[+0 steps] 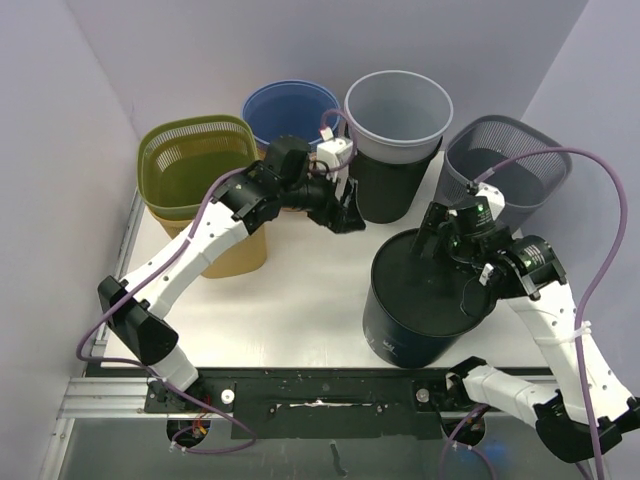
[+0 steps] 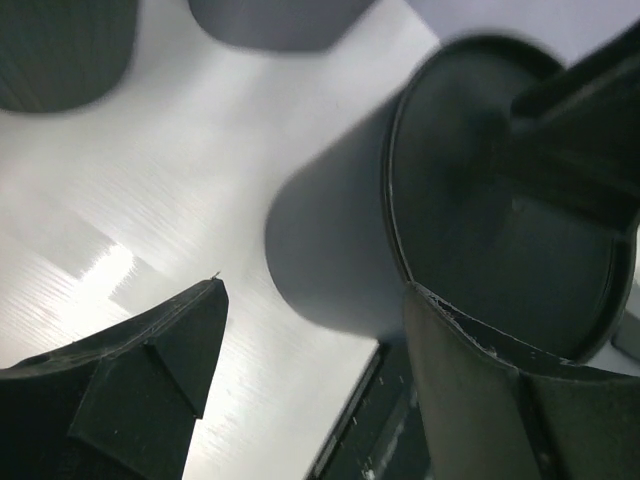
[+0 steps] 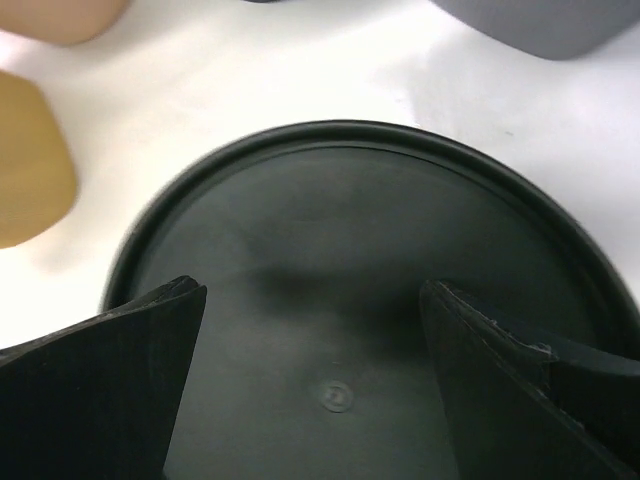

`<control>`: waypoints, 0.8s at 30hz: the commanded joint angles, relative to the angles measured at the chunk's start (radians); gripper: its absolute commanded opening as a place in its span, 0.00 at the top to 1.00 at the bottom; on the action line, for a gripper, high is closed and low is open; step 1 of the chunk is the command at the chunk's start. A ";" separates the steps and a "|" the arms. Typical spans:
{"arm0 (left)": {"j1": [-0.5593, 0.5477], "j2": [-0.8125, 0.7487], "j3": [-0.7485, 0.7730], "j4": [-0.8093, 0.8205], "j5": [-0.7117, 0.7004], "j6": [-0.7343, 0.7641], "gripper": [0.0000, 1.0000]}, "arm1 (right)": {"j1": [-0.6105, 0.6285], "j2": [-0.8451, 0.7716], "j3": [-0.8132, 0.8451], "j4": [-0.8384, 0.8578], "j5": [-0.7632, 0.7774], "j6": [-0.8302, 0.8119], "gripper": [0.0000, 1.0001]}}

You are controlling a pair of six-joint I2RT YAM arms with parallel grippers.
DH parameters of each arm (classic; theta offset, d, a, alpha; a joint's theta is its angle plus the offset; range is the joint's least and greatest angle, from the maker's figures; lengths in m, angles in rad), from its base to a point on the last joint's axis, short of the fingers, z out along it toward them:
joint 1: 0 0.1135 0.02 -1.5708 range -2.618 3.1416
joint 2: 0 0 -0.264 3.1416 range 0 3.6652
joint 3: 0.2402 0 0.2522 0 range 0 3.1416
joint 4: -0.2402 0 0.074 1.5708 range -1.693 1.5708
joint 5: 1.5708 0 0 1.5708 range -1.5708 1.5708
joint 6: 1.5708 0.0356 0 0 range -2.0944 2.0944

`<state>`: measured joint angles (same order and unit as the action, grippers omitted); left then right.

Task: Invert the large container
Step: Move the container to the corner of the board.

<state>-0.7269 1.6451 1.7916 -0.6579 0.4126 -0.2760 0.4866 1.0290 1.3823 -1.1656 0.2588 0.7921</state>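
Large black round plastic container (image 1: pixel 430 300) is sitting at the front right of the white counter (image 1: pixel 300 300), just ahead of the right arm's base. It is showing a flat closed face with a raised rim and a small moulded mark in the middle, so it is looking like base-up, i.e. the flip is reading as done or nearly done. Right pincer (image 3: pixel 312 292) is hovering over that upturned face near its far edge, jaws spread wide and grasping nothing. Left pincer (image 2: pixel 315 288) is hanging over the middle of the counter with its jaws also released and empty, the black container lying off to its right. A row of other bins is standing along the back, among them the grey plastic bucket (image 1: pixel 398 110) and the dark mesh bin (image 1: pixel 510 160). Judging the step in hand as letting go and clearing off. To do it well, the right arm should be lifting straight up with jaws wide, not clipping the rim or nudging the container sideways. The left arm should be staying off the back bins.
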 commanded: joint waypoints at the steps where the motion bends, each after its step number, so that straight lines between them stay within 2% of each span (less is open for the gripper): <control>1: -0.048 -0.059 -0.151 -0.044 0.106 0.009 0.30 | -0.001 0.039 0.034 -0.208 0.215 0.085 0.06; 3: -0.061 -0.073 -0.230 -0.040 0.111 -0.005 0.30 | -0.025 0.058 0.026 -0.267 0.289 0.104 0.05; 5: -0.081 -0.071 -0.291 -0.040 0.118 -0.013 0.30 | -0.084 0.051 0.012 -0.266 0.285 0.108 0.05; 8: -0.131 -0.040 -0.351 -0.007 0.144 -0.026 0.30 | -0.094 0.051 0.049 -0.242 0.299 0.116 0.05; 13: -0.198 0.047 -0.360 0.197 0.204 -0.129 0.31 | -0.089 0.012 0.119 -0.058 0.202 0.017 0.04; 16: -0.210 0.127 -0.305 0.306 0.218 -0.189 0.31 | -0.090 -0.016 0.209 0.047 0.175 -0.033 0.04; 20: -0.235 0.259 -0.172 0.388 0.234 -0.234 0.31 | -0.091 -0.012 0.351 0.085 0.186 -0.064 0.03; 24: -0.274 0.378 -0.040 0.493 0.256 -0.309 0.31 | -0.090 -0.011 0.399 0.113 0.186 -0.080 0.03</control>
<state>-0.9550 1.9495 1.5997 -0.4286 0.6346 -0.4843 0.3996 1.0279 1.7325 -1.1347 0.4400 0.7547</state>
